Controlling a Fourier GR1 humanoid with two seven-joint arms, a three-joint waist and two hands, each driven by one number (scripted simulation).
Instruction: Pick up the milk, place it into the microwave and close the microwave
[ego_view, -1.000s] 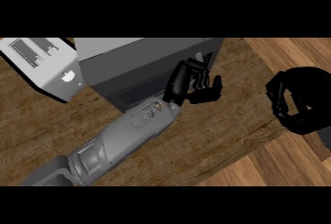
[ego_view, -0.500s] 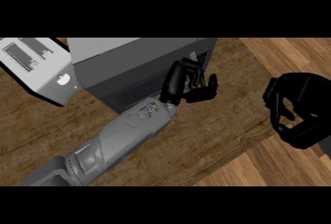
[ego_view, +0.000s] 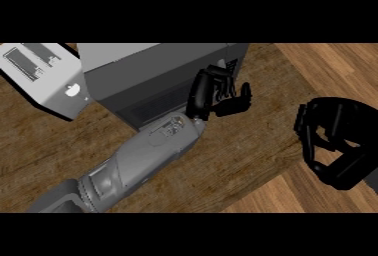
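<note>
Looking steeply down at a wooden worktop (ego_view: 221, 165), with a dark grey microwave (ego_view: 155, 75) across the upper middle and a pale toaster (ego_view: 44, 75) at the upper left, touching or just beside the microwave's left corner. Microwave shown from above and closed as far as can be told, its inside hidden, so nothing to report of contents; milk not visible anywhere (neither on the wood nor in either hand). Left hand (ego_view: 218, 95) at the microwave's right front corner, at the end of a grey forearm (ego_view: 140, 160) running up diagonally from the lower left edge. Its fingers (ego_view: 201, 90) curled and laid against the microwave's dark front face near the corner, thumb set a little apart to the right, nothing seen held between them. Right hand (ego_view: 336, 142) at the right edge, well apart from the microwave, over the worktop's diagonal edge where brown surface gives way to paler wood floor (ego_view: 325, 70). Its fingers bent inward in a loose hook around empty space, holding nothing visible. Open brown surface between the two hands and below the left forearm; upper left crowded by the toaster and microwave standing close together.
</note>
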